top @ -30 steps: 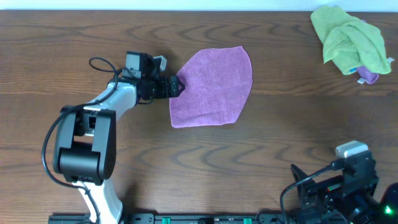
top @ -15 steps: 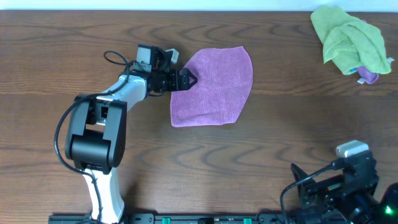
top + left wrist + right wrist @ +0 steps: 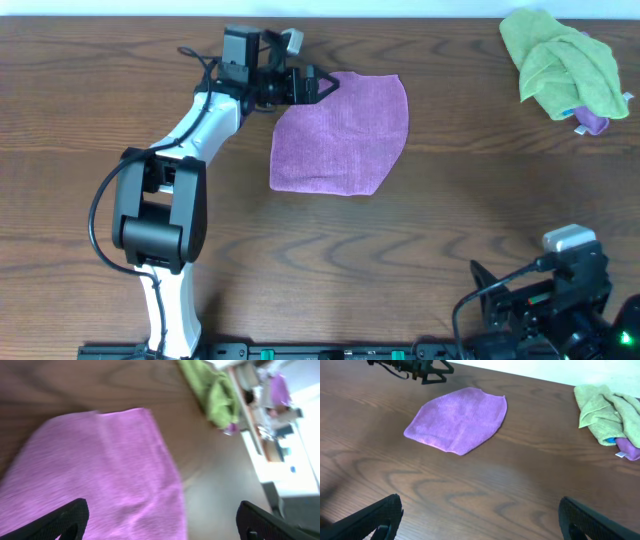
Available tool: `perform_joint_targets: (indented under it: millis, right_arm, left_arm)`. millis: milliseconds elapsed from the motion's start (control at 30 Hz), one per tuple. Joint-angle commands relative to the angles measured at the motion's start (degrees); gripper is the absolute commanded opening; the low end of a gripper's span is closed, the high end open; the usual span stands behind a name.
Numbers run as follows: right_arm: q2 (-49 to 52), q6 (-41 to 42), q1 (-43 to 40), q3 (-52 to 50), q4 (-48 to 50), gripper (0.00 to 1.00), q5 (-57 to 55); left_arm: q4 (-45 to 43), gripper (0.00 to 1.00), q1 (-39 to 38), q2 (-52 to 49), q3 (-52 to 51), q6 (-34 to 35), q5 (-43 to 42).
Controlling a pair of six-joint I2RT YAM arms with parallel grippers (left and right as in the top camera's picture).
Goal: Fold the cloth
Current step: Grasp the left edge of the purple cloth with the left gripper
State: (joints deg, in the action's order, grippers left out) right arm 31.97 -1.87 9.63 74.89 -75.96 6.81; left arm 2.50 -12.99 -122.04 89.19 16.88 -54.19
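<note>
While the left arm (image 3: 190,135) reaches out across the table (image 3: 120,60) from the left, the left gripper (image 3: 318,85) hangs at the far left corner of the cloth (image 3: 340,135), its jaws spread wide and holding nothing. From that gripper the cloth runs off to the right and back toward the robot, lying flat and open, with its near edge a little rumpled and its slightly longer axis running from the far edge to the near one. That corner is the hold the fold turns on, and the left gripper is much the nearer to it. The overhead view does not show whether the fingertips touch the corner or hover just above it, and the blurred left wrist view settles nothing, though they seem to be clear of it. Further right, well apart at the far right corner, a lime-green cloth (image 3: 562,65) sits bunched over something purple that is mostly hidden. At the near right, the right gripper (image 3: 482,517) is also wide open and empty, well away from the cloth, with only part of it in frame.
</note>
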Motion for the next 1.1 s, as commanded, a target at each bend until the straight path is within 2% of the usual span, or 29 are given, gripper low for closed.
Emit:
perform_joint_targets:
  millis: [0, 233, 400, 700, 1067]
  right_arm:
    - [0.3, 1.0, -0.6, 0.0, 0.1, 0.99, -1.8]
    - [0.3, 1.0, -0.6, 0.0, 0.1, 0.99, -2.3]
    - [0.3, 0.9, -0.6, 0.0, -0.1, 0.99, -2.6]
    - [0.3, 1.0, -0.6, 0.0, -0.1, 0.99, -4.0]
    - [0.3, 1.0, -0.6, 0.0, 0.0, 0.99, -4.0]
  left_arm:
    - [0.5, 0.96, -1.8, 0.2, 1.0, -0.4, -6.6]
    - [6.9, 0.96, -2.3, 0.2, 1.0, -1.8, 1.3]
    - [14.1, 1.0, 0.4, 0.3, 1.0, -5.5, 1.8]
    - [24.5, 1.0, 3.5, 0.3, 1.0, -12.2, 10.2]
    - [32.4, 1.0, 3.7, 0.3, 1.0, -16.2, 20.0]
